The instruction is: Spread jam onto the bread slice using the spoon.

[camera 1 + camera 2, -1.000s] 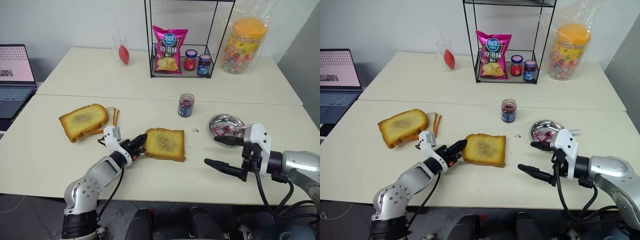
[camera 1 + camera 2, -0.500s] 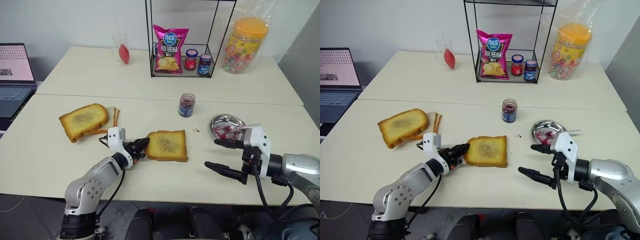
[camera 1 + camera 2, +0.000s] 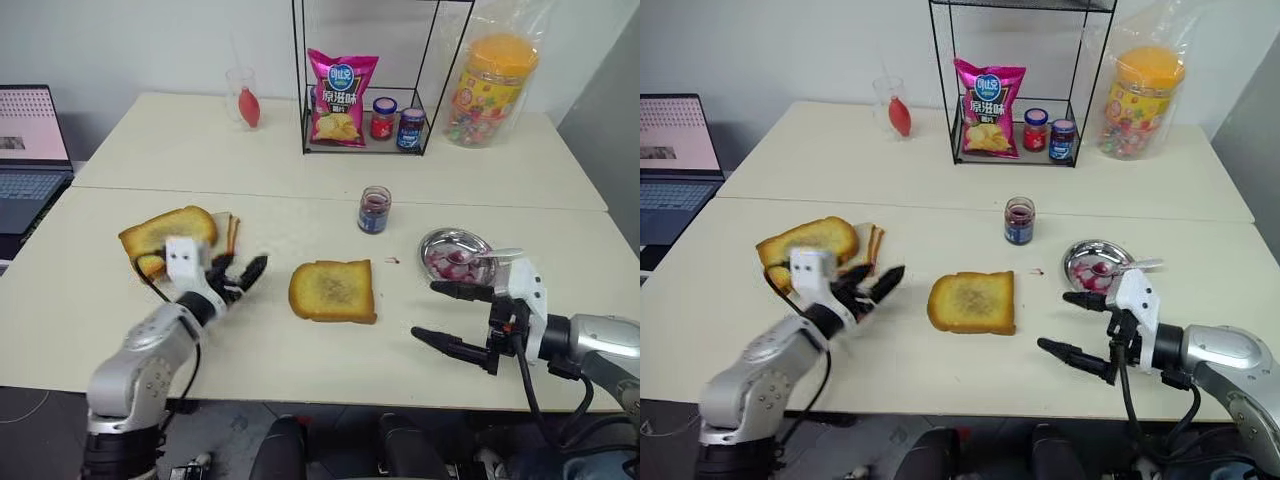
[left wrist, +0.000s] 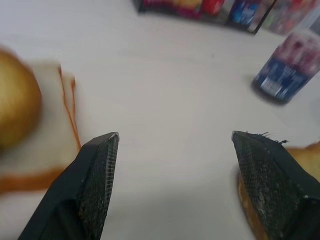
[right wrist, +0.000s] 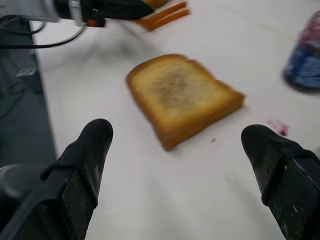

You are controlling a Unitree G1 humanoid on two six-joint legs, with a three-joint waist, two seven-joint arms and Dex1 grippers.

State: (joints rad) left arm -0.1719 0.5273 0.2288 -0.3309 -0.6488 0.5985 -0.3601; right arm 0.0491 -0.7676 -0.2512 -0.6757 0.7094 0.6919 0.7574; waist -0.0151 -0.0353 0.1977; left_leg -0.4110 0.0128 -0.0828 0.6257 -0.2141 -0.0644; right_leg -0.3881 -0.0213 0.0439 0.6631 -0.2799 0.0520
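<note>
I seem to be in an office or lab room set up for a test: two plain cream tables [image 3: 300,370] pushed together against a bare white wall, an open laptop [image 3: 30,150] at the far left, and a black wire rack [image 3: 365,75] of snacks at the far side.
</note>
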